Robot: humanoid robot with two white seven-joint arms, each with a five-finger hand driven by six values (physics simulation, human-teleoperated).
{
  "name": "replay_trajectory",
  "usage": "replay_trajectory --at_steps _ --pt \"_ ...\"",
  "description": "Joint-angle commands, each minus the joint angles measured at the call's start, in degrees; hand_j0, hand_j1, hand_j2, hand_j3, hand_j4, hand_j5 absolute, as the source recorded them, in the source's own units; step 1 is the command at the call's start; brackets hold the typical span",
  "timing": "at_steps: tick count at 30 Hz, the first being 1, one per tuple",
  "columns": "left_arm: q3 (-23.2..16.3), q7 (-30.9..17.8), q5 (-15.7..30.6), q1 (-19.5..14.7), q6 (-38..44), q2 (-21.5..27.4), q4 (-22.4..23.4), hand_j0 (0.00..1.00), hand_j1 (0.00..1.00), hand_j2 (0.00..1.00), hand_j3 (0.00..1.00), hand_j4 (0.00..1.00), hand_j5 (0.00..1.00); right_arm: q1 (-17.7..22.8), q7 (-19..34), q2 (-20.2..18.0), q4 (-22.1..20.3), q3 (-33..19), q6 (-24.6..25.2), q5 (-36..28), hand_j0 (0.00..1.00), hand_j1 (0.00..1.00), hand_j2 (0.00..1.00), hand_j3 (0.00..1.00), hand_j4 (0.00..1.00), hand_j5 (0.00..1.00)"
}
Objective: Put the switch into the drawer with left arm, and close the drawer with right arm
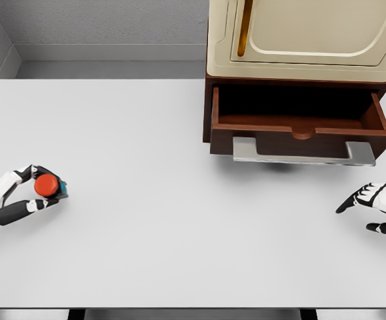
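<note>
Head view: my left hand (21,195) sits at the near left of the table (153,200), fingers pinched around the switch (48,185), a red button on a blue base. Whether it is lifted off the surface yet, I cannot tell. Step in hand: the grasp. Next move, as I judge it: carry the switch far and right, over the front lip of the drawer (299,120), which stands open and dark inside. My right hand (379,208) waits near right, fingers loosely spread, holding nothing. Table is plain white; a cream cabinet (299,40) tops the drawer, grey wall behind.
</note>
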Motion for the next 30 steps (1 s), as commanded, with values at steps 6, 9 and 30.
replay_trajectory --at_steps 6,9,30 --pt "-1.0 -0.1 0.4 -1.7 0.1 -0.8 -3.3 0.40 0.40 0.40 0.40 0.40 0.40 0.0 -0.1 -0.6 0.0 0.1 0.1 -0.1 0.71 0.71 0.71 0.71 0.71 0.71" --pt "-1.8 0.0 0.4 -2.5 0.1 -0.9 -4.2 0.40 0.40 0.40 0.40 0.40 0.40 0.0 -0.1 -0.9 0.0 0.1 0.1 -0.1 0.71 0.71 0.71 0.71 0.71 0.71" --pt "-5.3 -0.4 -4.3 -9.9 0.1 -9.9 -12.1 0.40 0.40 0.40 0.40 0.40 0.40 -0.5 0.0 -1.9 -0.1 -0.1 0.1 -0.4 0.70 0.70 0.70 0.70 0.70 0.70"
